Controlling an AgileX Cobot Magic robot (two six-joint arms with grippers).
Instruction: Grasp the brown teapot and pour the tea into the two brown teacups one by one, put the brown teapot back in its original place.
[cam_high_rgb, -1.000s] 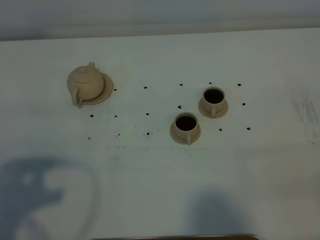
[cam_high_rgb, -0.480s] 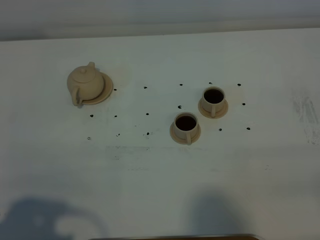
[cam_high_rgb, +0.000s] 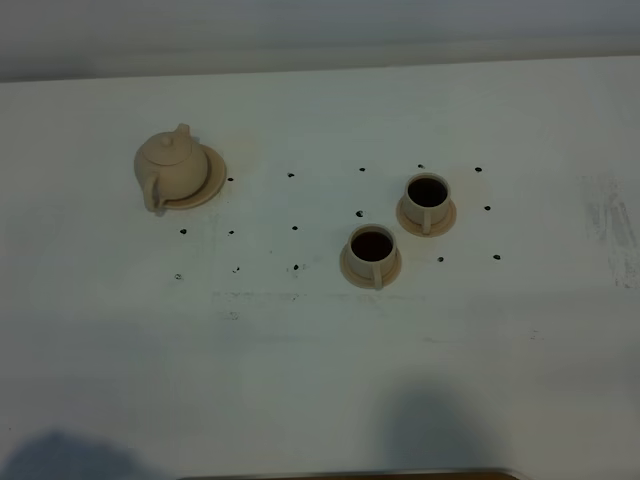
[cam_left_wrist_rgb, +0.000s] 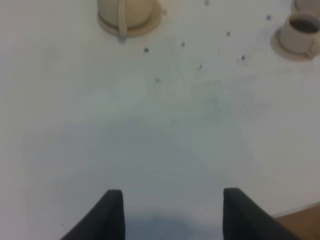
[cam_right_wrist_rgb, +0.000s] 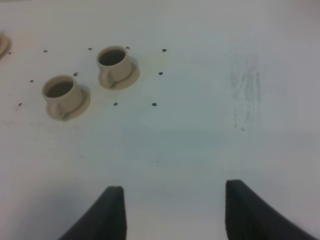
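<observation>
The brown teapot (cam_high_rgb: 172, 167) (cam_left_wrist_rgb: 125, 10) stands upright on its original place, the wide flat saucer (cam_high_rgb: 214, 177) (cam_left_wrist_rgb: 151, 24), at the table's back left, with its loop handle toward the front. The two brown teacups (cam_high_rgb: 372, 250) (cam_high_rgb: 428, 197) (cam_right_wrist_rgb: 62, 92) (cam_right_wrist_rgb: 114, 62) sit right of centre, both dark inside. In its wrist view my left gripper (cam_left_wrist_rgb: 172, 202) is open and holds nothing, hanging near the table's front edge, well short of the teapot. My right gripper (cam_right_wrist_rgb: 175, 197) is open too, short of the cups. Neither gripper appears in the exterior view.
Small black dots (cam_high_rgb: 295, 228) speckle the white table (cam_high_rgb: 300, 360) between the teapot and the cups. Grey scuff marks (cam_high_rgb: 610, 225) (cam_right_wrist_rgb: 245, 90) lie at the far right. A brown strip (cam_high_rgb: 350, 475) runs along the front edge.
The left arm's shadow at the lower left has shrunk toward the front edge and is almost gone. The teapot and cups have not moved.
</observation>
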